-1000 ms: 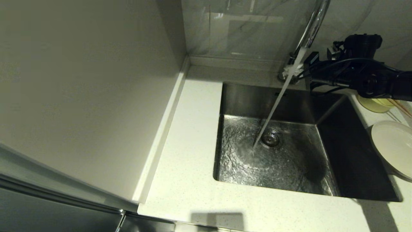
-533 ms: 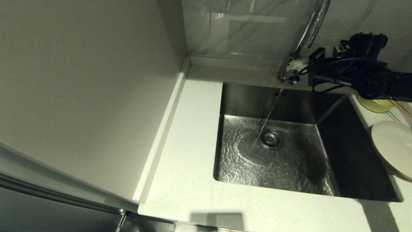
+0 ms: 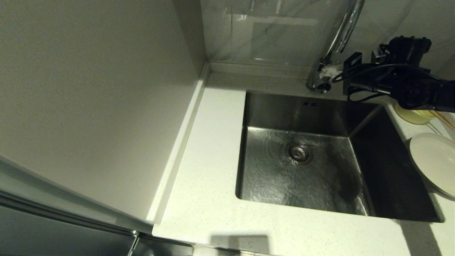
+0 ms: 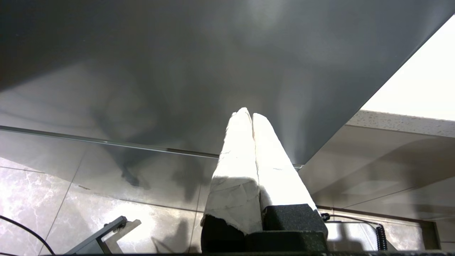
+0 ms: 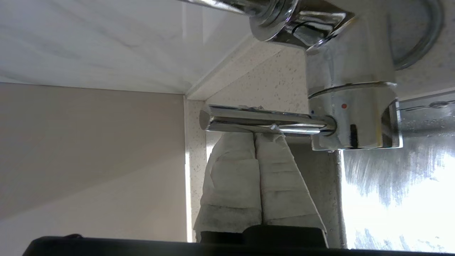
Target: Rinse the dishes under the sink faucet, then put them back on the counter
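No water runs from the chrome sink faucet [image 3: 342, 37]; the sink [image 3: 277, 106] has a wet, rippled floor around its drain [image 3: 298, 152]. My right gripper [image 3: 328, 73] is at the faucet's base. In the right wrist view this gripper [image 5: 255, 137] is shut, its white-wrapped tips touching the side lever [image 5: 263, 121]. On the counter [image 3: 202, 170] right of the sink, the yellow-green bowl [image 3: 412, 115] and the chopsticks [image 3: 444, 119] are partly hidden by my right arm, and the off-white plate [image 3: 433, 163] lies nearer. My left gripper [image 4: 251, 115] is shut and empty, parked low by a dark panel.
A tall beige side wall [image 3: 99, 99] borders the counter on the left, and a marble backsplash [image 3: 270, 32] rises behind the faucet. The counter has a low raised edge [image 3: 256, 67] at the back. A bare strip of counter runs along the sink's front.
The stream thinned and then stopped. My right gripper shifted slightly right at the faucet's lever. The sink's water is settling toward the drain.
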Tool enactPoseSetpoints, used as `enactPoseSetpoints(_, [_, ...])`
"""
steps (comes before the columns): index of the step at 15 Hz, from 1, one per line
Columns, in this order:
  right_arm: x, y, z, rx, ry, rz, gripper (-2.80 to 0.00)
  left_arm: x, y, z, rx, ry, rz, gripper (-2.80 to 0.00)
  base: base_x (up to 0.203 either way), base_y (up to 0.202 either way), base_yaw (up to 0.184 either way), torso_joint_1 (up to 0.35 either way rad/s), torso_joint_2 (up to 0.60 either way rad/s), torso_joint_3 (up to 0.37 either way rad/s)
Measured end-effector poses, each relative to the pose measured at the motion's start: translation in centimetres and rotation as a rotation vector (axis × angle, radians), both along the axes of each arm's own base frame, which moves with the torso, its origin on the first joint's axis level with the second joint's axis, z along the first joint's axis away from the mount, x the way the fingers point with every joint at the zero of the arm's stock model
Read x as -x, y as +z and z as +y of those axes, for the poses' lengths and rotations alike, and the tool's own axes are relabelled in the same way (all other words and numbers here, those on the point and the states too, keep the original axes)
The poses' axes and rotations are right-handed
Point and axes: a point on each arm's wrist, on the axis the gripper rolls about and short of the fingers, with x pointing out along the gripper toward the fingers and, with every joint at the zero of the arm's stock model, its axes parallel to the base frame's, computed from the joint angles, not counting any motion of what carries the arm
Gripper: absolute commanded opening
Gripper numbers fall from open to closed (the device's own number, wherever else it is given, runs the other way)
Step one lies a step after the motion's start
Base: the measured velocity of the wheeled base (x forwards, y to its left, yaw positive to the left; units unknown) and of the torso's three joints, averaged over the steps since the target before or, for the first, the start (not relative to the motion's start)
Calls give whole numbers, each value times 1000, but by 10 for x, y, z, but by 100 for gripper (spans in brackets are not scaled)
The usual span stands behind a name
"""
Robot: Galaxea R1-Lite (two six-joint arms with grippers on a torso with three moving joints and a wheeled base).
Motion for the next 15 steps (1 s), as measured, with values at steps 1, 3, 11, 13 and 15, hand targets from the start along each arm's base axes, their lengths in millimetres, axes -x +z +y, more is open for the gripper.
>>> enactPoseSetpoints(1, [1, 1, 0, 0, -1, -1, -280, 0, 0, 0, 0, 0, 0, -280, 0, 0, 0, 0, 0, 0])
enactPoseSetpoints(3, [7, 9, 0, -4, -3, -6, -280, 0, 0, 0, 0, 0, 0, -280, 0, 0, 0, 0, 0, 0])
enactPoseSetpoints(11, [95, 27, -14, 448, -22, -106, -280, 0, 0, 0, -1, 0, 0, -280, 0, 0, 0, 0, 0, 0])
enactPoseSetpoints(13, [116, -9, -29, 716, -61, -102, -280, 0, 0, 0, 0, 0, 0, -280, 0, 0, 0, 0, 0, 0])
enactPoseSetpoints(15, [143, -26, -43, 928, -125, -164, -280, 0, 0, 0, 0, 0, 0, -280, 0, 0, 0, 0, 0, 0])
